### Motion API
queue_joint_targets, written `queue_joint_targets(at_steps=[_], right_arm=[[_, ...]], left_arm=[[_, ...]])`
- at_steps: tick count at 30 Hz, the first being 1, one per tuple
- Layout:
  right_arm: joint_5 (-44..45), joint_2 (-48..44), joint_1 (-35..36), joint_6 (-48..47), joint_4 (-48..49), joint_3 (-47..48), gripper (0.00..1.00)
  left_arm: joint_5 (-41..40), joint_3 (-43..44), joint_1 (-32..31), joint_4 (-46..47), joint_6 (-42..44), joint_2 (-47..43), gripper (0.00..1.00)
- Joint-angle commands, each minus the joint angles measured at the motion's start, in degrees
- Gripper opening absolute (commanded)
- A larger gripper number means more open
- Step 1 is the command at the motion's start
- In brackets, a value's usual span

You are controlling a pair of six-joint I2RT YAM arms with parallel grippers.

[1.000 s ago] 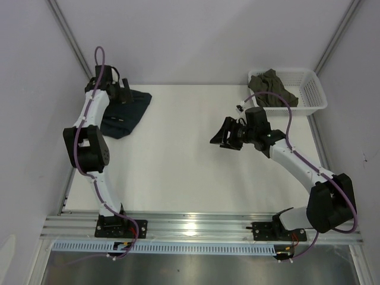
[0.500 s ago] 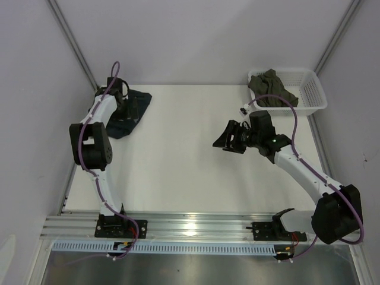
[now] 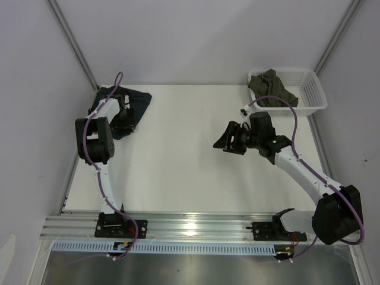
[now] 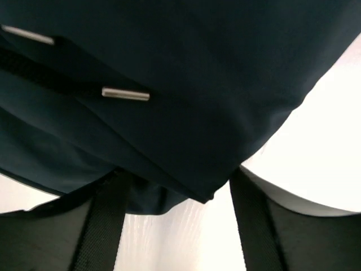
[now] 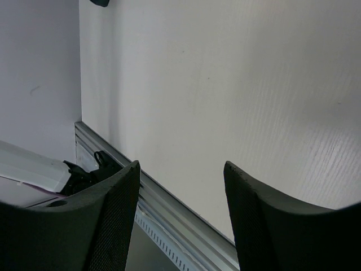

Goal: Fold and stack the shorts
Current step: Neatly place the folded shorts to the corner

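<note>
The shorts (image 3: pixel 140 102) (image 4: pixel 197 68), dark teal-navy and soft, are laid folded in a flat bundle at the far left corner of the table (image 3: pixel 190 154). Two silver-tipped black cords (image 4: pixel 125 94) are seen lying across the smooth fabric.

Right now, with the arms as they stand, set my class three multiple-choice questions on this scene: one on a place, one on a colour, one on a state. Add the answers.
1. Where do the dark shorts lie on the table?
A) at its far left corner
B) in its middle
C) at its near edge, between the arm bases

2. What colour is the garment in the white basket?
A) red
B) olive green
C) white

3. How is the right gripper?
A) shut on the shorts
B) shut, with nothing in it
C) open, holding nothing

Answers:
1 A: the top view shows them against the far left corner.
2 B: a dull green heap fills the basket's left half.
3 C: the right wrist view shows the fingers apart, with only bare table between them.
</note>
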Motion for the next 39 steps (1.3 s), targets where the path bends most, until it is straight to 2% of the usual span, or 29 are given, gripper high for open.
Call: queue_joint_targets(at_steps=[1, 4, 9, 15, 19, 26, 29, 30, 33, 39], right_arm=[[0.6, -0.5, 0.2, 0.5, 1.7, -0.2, 0.63], [0.5, 0.0, 0.1, 0.6, 2.1, -0.3, 0.63], [0.4, 0.3, 0.1, 0.8, 2.3, -0.1, 0.63], [0.7, 0.0, -0.1, 0.5, 1.8, 0.0, 0.63], [0.6, 0.0, -0.3, 0.4, 1.6, 0.0, 0.63], [0.7, -0.2, -1.4, -0.7, 0.4, 0.0, 0.63], [0.7, -0.4, -1.7, -1.4, 0.6, 0.1, 0.64], [0.9, -0.3, -1.8, -1.6, 0.4, 0.2, 0.64], [0.9, -0.9, -2.5, -2.4, 0.3, 0.4, 0.64], [2.2, -3.3, -4.6, -6.6, -1.2, 1.9, 0.7]], left_arm=[[1.6, 1.1, 0.4, 0.8, -0.5, 0.6, 0.65], [2.6, 2.2, 0.4, 1.2, -1.3, 1.8, 0.51], [4.8, 5.8, 0.3, 1.1, -3.3, 4.8, 0.43], [8.5, 10.9, 0.3, 1.3, -8.0, 8.5, 0.42], [9.0, 19.5, 0.3, -0.2, -10.5, 13.0, 0.43], [8.8, 28.3, 2.6, -2.8, -12.2, 17.4, 0.44], [8.6, 27.1, 2.7, -1.5, -11.7, 15.2, 0.6], [8.9, 26.2, 2.6, -0.5, -11.6, 13.8, 0.73], [9.3, 20.1, 2.3, 3.3, -11.2, 6.9, 0.98], [9.6, 14.7, 1.1, 2.1, -11.8, -3.6, 0.99]])
